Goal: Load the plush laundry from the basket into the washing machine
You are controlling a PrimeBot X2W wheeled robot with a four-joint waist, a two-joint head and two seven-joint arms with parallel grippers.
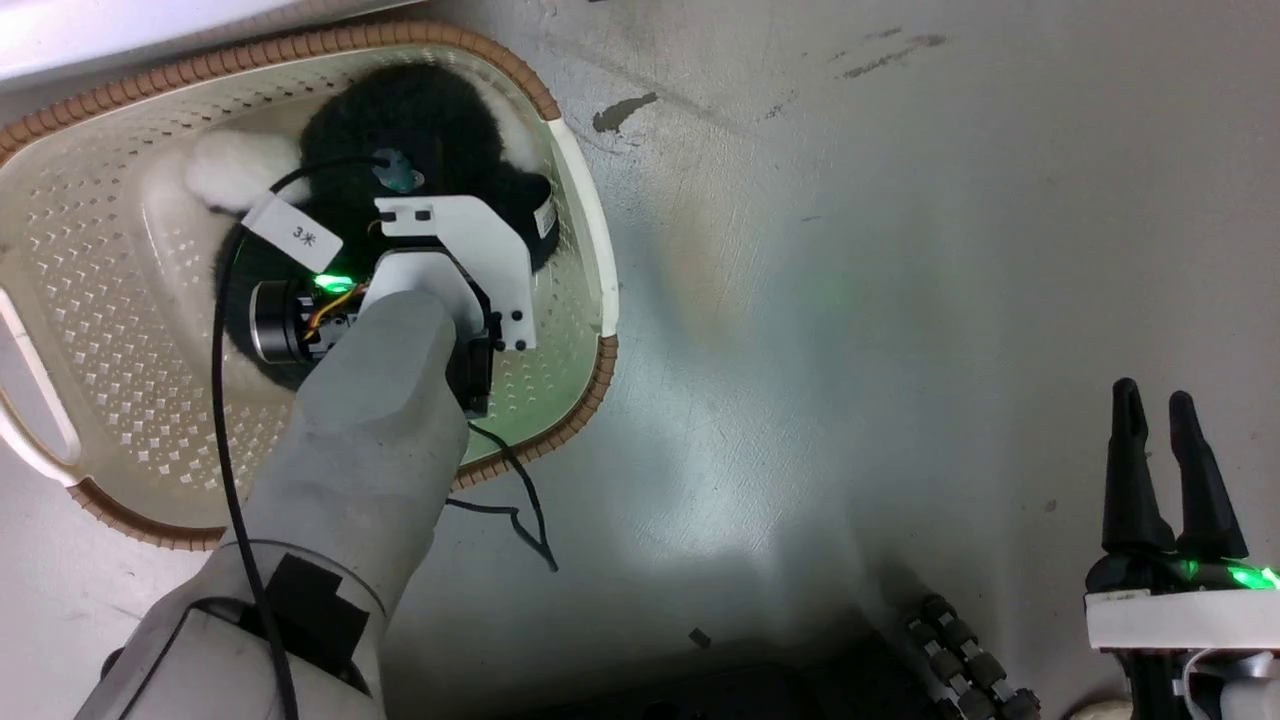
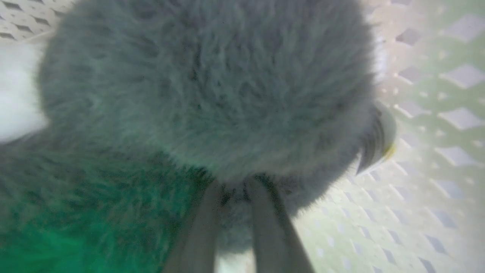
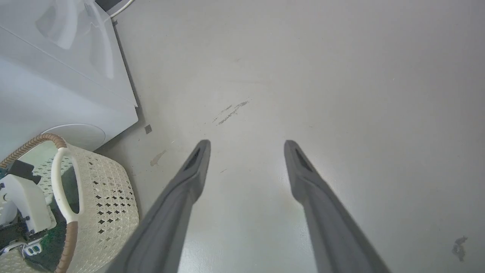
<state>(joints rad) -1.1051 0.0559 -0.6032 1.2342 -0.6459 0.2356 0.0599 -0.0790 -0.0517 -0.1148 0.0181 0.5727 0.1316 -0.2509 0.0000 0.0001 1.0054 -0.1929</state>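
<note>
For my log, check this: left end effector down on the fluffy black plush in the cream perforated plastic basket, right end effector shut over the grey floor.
One error: the right end effector is open, spread wide over the grey floor, per the right wrist view. The rest stands.

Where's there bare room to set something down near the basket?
The widest free patch is grey floor between the basket rim and the open right gripper. Inside the basket, bare perforated bottom lies between the plush laundry and the left white handle. Crowded: the plush side, where the left gripper digs in, and against the washing machine.
</note>
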